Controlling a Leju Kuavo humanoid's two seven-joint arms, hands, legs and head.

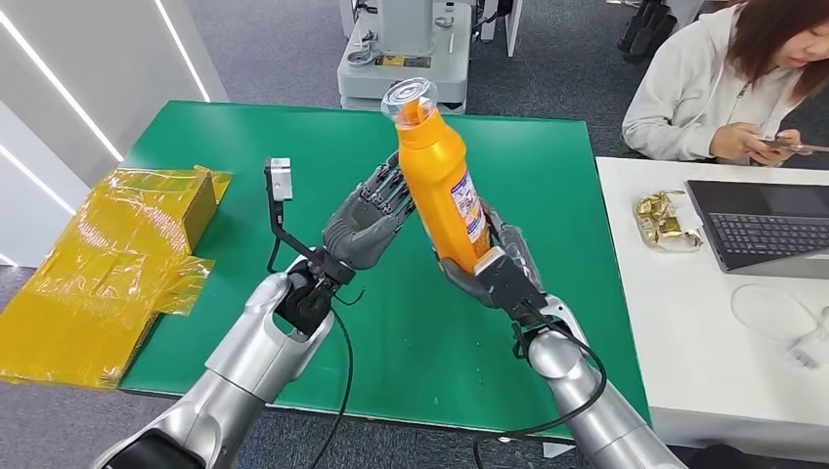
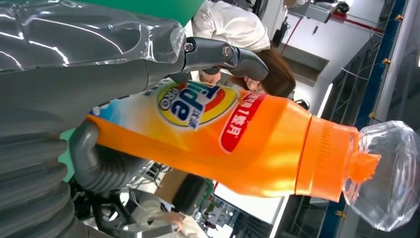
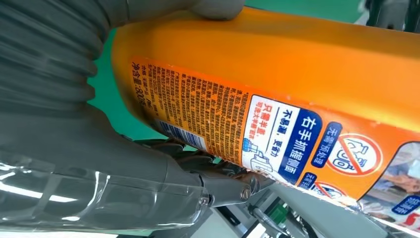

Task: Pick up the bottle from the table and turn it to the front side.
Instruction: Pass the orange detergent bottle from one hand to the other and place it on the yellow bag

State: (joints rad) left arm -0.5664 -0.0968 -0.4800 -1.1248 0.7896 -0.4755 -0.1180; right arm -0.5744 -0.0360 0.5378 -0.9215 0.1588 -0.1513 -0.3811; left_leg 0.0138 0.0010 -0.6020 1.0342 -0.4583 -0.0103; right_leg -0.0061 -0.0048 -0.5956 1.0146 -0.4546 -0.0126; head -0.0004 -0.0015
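Orange detergent bottle (image 1: pixel 442 181) is up off the green table (image 1: pixel 215 127), between both hands, long axis near upright w/ clear cap (image 1: pixel 411 98) tipped away and a bit left. Right robot hand (image 1: pixel 494 269) grips the lower body from the right; back label w/ small print faces that side. Left robot hand (image 1: pixel 367 223) is open beside the opposite face mid-body, where the brand logo sits, so the turn likely spins about the long axis.

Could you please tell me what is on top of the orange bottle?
A clear plastic cap sits over the orange bottle's spout, which shows through it. Whether there is liquid inside the opaque bottle cannot be seen.
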